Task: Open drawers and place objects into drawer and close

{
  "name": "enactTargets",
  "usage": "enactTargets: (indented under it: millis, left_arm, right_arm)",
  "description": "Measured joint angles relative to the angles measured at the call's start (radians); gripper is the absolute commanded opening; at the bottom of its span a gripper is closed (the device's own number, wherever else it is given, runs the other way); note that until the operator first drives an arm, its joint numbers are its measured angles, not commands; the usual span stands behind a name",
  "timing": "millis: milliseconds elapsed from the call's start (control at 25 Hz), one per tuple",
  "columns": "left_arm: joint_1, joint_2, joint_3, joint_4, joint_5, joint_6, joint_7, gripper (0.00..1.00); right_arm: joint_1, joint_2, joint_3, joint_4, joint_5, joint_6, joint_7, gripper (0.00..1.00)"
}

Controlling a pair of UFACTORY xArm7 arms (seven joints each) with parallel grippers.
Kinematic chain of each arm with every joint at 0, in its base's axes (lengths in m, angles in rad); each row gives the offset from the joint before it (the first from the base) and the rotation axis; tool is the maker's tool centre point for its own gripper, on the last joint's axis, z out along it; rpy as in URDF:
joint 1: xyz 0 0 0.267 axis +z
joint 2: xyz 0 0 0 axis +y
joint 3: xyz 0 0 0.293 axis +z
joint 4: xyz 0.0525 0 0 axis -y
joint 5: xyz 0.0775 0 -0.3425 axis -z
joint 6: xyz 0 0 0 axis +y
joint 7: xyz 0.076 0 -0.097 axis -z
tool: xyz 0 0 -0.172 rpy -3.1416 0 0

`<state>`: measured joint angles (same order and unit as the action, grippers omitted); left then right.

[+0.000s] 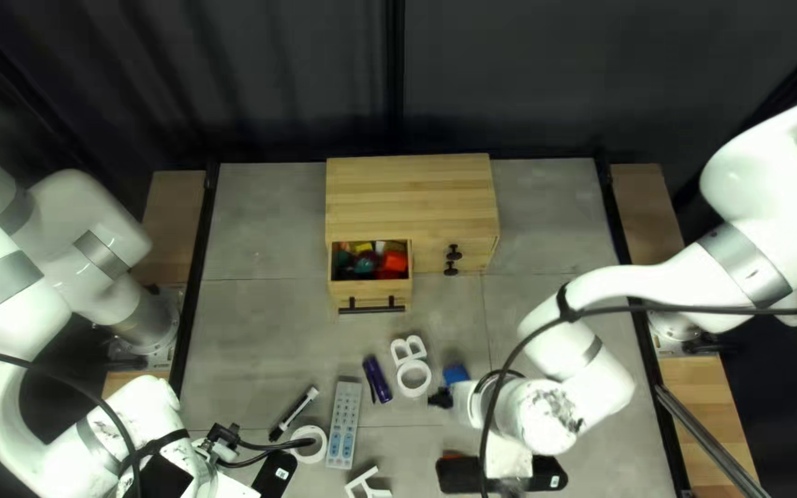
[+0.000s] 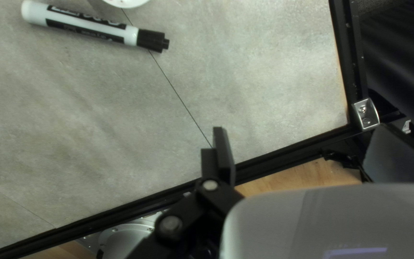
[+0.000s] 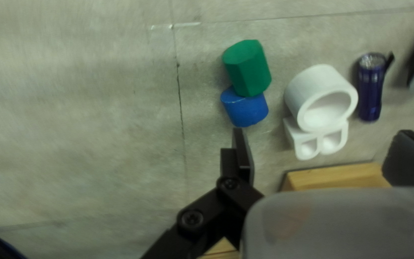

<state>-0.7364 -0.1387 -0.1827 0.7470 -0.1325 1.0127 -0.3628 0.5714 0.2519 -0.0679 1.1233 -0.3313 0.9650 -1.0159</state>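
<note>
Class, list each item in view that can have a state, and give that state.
Bar-handled drawer: open, holding things
Knobbed cabinet front: closed
Marker: capped, lying
Remote: buttons up
Flashlight: lying; lit or not, unclear
Left gripper: open, empty
Right gripper: open, empty

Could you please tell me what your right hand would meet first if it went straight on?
Probably the green block or the blue one beside it, ahead of my open right hand, though depth is unclear.
</note>
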Motion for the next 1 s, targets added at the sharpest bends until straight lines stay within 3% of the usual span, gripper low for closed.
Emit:
enactTargets:
  millis: [400,1000]
  left_arm:
    - [0.000,0.000,0.000,0.000,0.000,0.000,0.000,1.00]
    - [0.000,0.000,0.000,0.000,0.000,0.000,0.000,1.00]
  right_arm:
    - [-0.033,0.110,0.019,0.031,0.072,-0.038,-0.080,1.00]
    - [-0.070,0.149,0.019,0.006,0.106,-0.113,-0.113,1.00]
